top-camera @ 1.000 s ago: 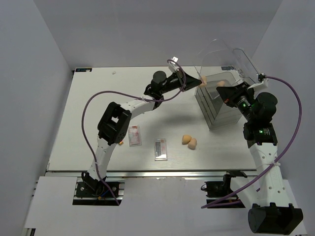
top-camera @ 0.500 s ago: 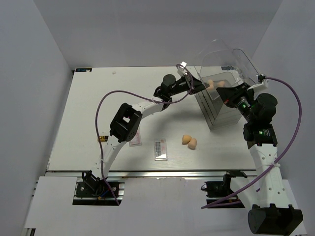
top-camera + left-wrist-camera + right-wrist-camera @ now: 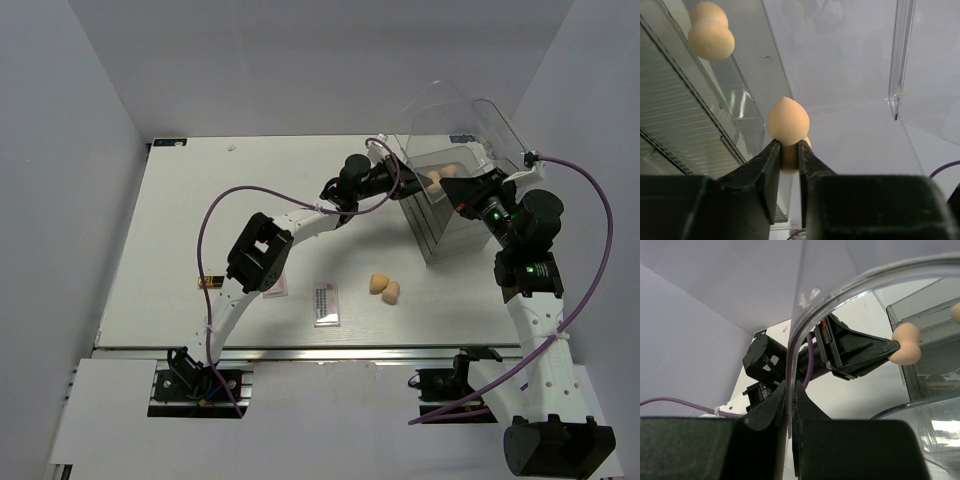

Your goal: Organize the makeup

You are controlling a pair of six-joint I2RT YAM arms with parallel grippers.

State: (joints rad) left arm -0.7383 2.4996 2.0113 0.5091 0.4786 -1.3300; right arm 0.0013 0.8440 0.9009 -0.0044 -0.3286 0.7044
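soft sponge poised over the open box

at the far right of the white table (image 3: 200,200) stands the large clear plastic drawer box (image 3: 445,225). its curved clear lid (image 3: 455,105) is raised, with the right gripper (image 3: 790,390) clamped on the lid's edge. a dark-rowed clear-cased palette (image 3: 327,301) lies flat mid-table. the left gripper (image 3: 789,150) reaches into the top compartment, pinching a peach egg-shaped sponge (image 3: 788,122) around its middle. we judge it light, soft and springy, since it bulges either side of the jaws, so a gentle waist hold suits. a second peach sponge (image 3: 711,39) lies inside that compartment, and two more peach sponges (image 3: 385,287) sit on the table.
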